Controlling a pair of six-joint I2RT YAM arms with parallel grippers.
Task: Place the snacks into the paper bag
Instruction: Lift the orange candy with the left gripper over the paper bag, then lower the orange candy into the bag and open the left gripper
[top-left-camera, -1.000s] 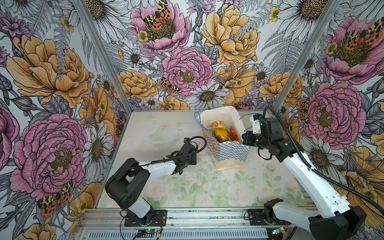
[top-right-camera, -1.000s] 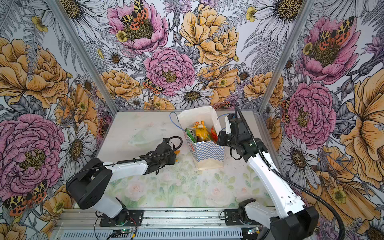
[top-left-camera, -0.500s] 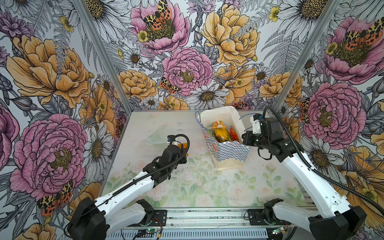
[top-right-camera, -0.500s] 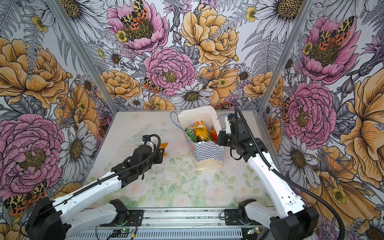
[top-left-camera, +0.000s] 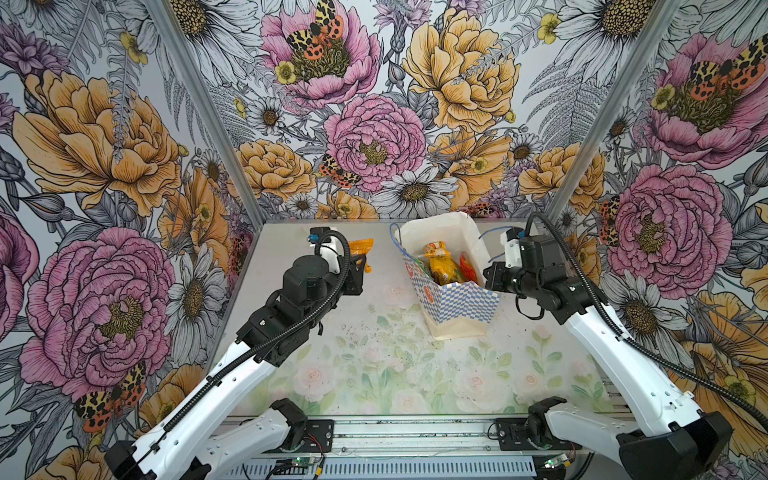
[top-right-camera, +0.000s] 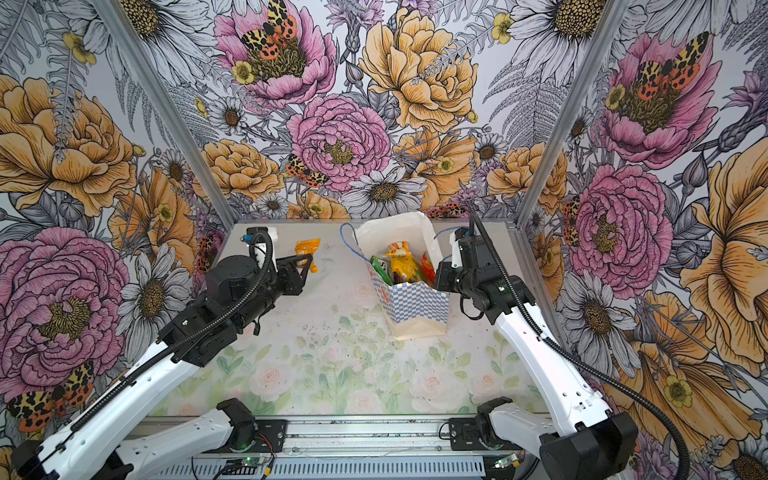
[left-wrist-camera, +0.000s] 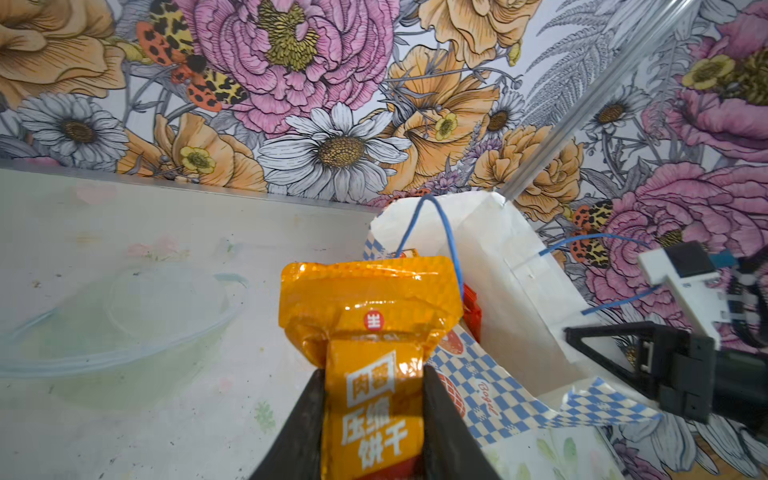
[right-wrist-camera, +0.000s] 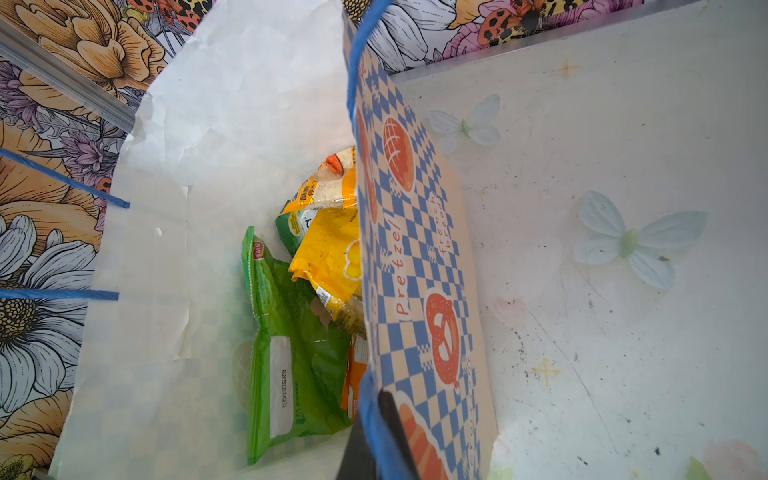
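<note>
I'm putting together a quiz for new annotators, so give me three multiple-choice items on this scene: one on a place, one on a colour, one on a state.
1. Where is the orange packet relative to the paper bag?
A. Inside it.
B. Outside it, in the left gripper.
C. Lying behind it.

2. What colour are the bag's cord handles?
A. Blue.
B. Red.
C. Black.

3. What state is the right gripper in?
A. Open.
B. Shut on nothing.
C. Shut on the bag's wall at the rim.

Key:
1 B: the left wrist view shows the packet clamped, short of the bag's opening.
2 A: blue cords loop from the bag's white walls.
3 C: the right wrist view shows the checkered wall pinched between the jaws.
</note>
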